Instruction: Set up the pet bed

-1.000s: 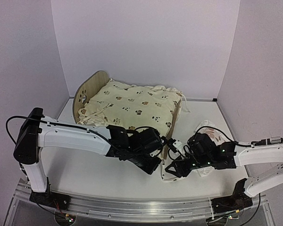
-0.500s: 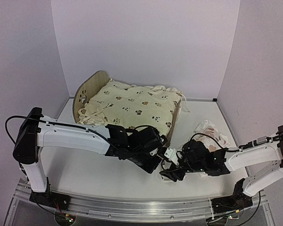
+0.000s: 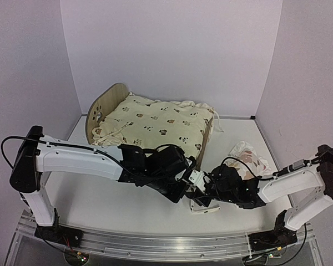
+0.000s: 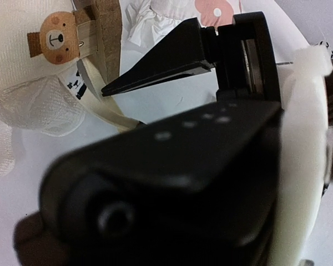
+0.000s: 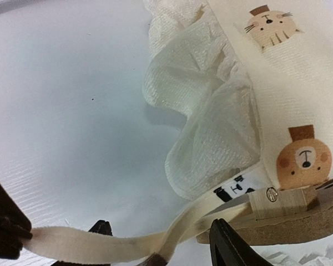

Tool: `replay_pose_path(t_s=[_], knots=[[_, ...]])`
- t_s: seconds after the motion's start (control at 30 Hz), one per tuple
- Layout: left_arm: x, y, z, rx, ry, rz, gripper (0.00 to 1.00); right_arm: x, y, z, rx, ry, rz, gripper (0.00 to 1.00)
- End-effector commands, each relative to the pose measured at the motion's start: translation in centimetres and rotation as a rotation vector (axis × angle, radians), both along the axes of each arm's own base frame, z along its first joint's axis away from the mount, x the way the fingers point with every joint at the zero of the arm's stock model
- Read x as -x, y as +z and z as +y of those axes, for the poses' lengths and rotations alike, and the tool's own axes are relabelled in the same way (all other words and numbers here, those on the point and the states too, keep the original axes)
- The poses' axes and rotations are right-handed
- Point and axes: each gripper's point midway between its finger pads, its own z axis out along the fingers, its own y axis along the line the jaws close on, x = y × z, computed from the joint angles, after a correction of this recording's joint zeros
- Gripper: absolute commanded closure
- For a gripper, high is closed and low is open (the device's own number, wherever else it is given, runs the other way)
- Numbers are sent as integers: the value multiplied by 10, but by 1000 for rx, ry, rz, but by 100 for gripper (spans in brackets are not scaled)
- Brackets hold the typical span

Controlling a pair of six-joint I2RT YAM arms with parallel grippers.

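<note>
The lower half is filled by a blurred black gripper body (image 4: 172, 183), above which one pointed black finger (image 4: 166, 61) is seen reaching left over the white counter (image 4: 161, 105). At upper left a cream cushion (image 4: 16, 66) printed with a bear is seen beside the brown edge of the pet bed (image 4: 108, 25), its gauzy ruffle (image 4: 33, 108) lying on the counter. A cream tie strap (image 4: 108, 108) is seen running from the cushion under the black body, and a white ruffled pillow (image 4: 155, 19) is cut off at the top.

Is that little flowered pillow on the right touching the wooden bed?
Apart. The top view shows the pillow lying right of the pet bed, with a strip of bare table between it and the footboard.
</note>
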Motion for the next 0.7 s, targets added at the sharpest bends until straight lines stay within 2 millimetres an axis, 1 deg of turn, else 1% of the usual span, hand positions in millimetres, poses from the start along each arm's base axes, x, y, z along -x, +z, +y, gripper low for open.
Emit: replay_pose_path(t_s=[0.0,0.17,0.3,0.5,0.6,0.67], knots=[[2,20,-1,62,-3,-9,100,-11,13,8,-34,-25,-64,40],[2,20,0,62,-1,-13,100,-8,-2,9,-31,-36,-4,45],[1,20,1,59,1,-18,100,-2,-10,7,-50,-44,52,53],[0,19,0,60,2,-25,100,13,-1,15,-131,8,133,62],[-1,20,-1,64,4,-26,100,19,5,18,-166,23,162,71],[-1,21,-2,66,4,-27,100,21,7,18,-181,29,174,74]])
